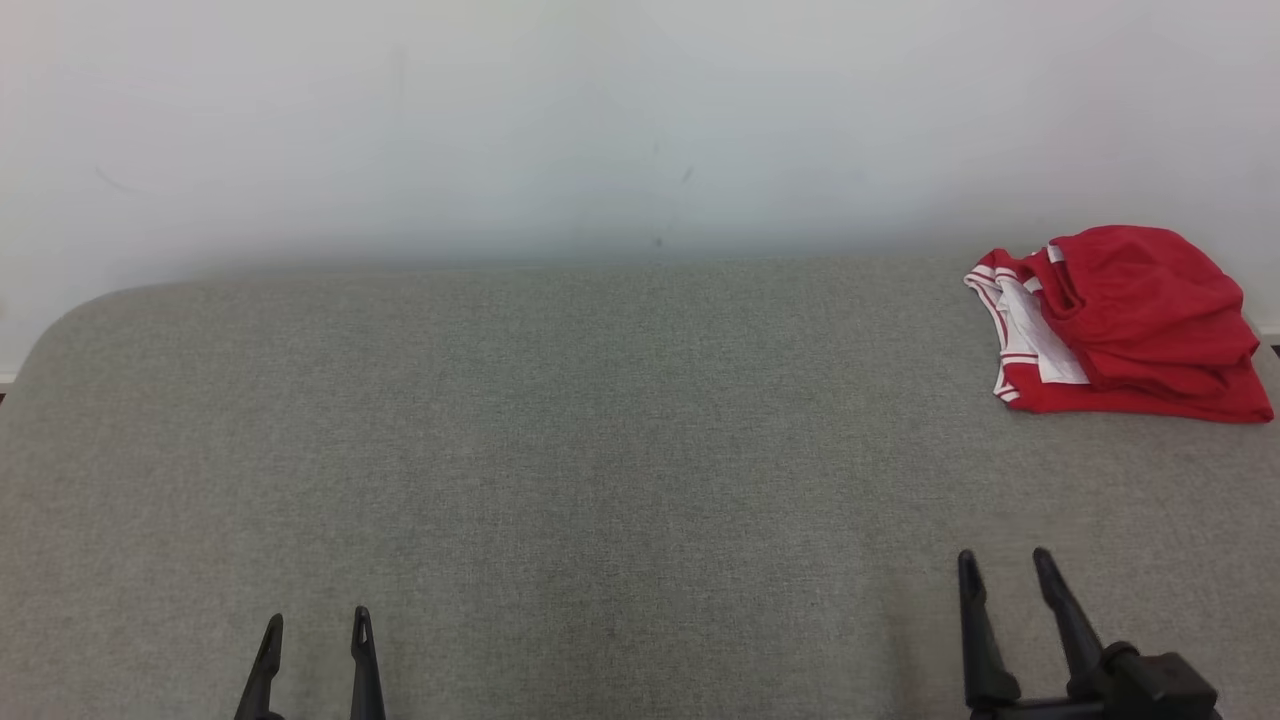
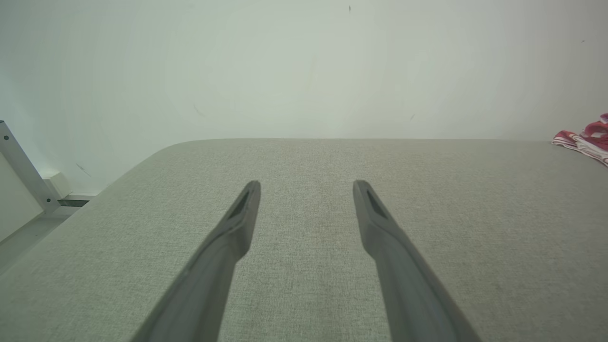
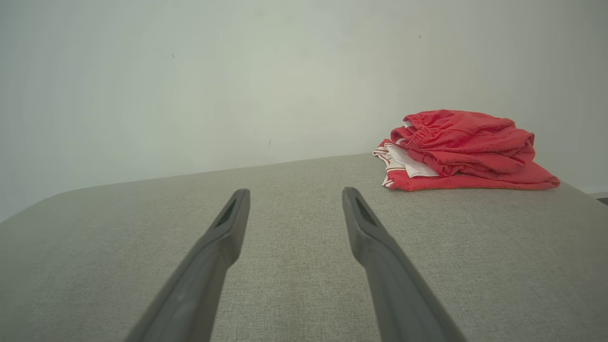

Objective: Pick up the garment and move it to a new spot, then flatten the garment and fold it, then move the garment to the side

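We see the crumpled red mesh garment with white striped trim (image 1: 1125, 325) bunched at the far right corner of the grey fabric-covered surface (image 1: 600, 450) — just where the surface meets the pale wall (image 1: 600, 120). Our left end effector (image 1: 318, 616) and right end effector (image 1: 1004, 554) hover over the surface's near edge, one toward each side — both released, fingers spread, grasping nothing.

Looks like a bare test lab, not a home: a wide grey fabric-covered worktop (image 1: 600, 450) butts against a plain, scuffed white wall (image 1: 500, 120), a slanted grey metal strut (image 2: 23, 166) stands beside it, a crumpled red-and-white garment (image 1: 1130, 320) on top.
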Controlling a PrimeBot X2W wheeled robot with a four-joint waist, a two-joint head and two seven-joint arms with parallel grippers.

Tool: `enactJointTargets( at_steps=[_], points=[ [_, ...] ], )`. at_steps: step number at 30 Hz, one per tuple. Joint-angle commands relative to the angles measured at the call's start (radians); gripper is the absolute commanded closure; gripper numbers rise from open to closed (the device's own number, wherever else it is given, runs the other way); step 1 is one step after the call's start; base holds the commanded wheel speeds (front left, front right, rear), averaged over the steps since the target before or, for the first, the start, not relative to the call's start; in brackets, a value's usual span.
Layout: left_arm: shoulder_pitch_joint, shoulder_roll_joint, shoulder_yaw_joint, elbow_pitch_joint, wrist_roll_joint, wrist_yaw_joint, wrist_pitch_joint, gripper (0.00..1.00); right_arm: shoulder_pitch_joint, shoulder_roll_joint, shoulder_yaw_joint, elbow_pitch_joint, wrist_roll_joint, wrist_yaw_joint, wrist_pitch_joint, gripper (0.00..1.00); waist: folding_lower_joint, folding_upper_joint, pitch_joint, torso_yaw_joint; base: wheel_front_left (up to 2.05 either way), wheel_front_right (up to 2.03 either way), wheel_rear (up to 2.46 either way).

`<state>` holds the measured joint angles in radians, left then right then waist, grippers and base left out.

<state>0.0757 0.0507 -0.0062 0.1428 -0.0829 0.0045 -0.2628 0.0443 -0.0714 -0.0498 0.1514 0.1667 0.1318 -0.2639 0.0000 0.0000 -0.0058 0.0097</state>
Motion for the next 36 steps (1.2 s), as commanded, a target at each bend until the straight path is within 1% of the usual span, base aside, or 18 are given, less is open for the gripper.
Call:
enactJointTargets(
  at_steps=[1,16,36],
  points=[
    [-0.003,-0.001,0.0,0.005,-0.006,0.005,-0.002,0.0,0.023,0.01,0.014,-0.003,-0.008,-0.003,0.0,0.0,0.0,0.0,-0.002,0.005,0.0,0.0,0.0],
    [-0.003,-0.001,-0.003,0.048,-0.021,0.017,-0.002,0.0,0.037,0.022,0.057,0.007,-0.029,-0.003,0.0,0.0,0.0,0.0,-0.003,0.013,0.0,0.0,0.0],
    [-0.005,-0.001,-0.006,0.019,-0.004,0.017,-0.002,0.0,0.032,0.023,0.064,0.022,-0.019,-0.003,0.0,0.0,0.0,0.0,0.001,0.024,0.0,0.0,0.0]
  ],
)
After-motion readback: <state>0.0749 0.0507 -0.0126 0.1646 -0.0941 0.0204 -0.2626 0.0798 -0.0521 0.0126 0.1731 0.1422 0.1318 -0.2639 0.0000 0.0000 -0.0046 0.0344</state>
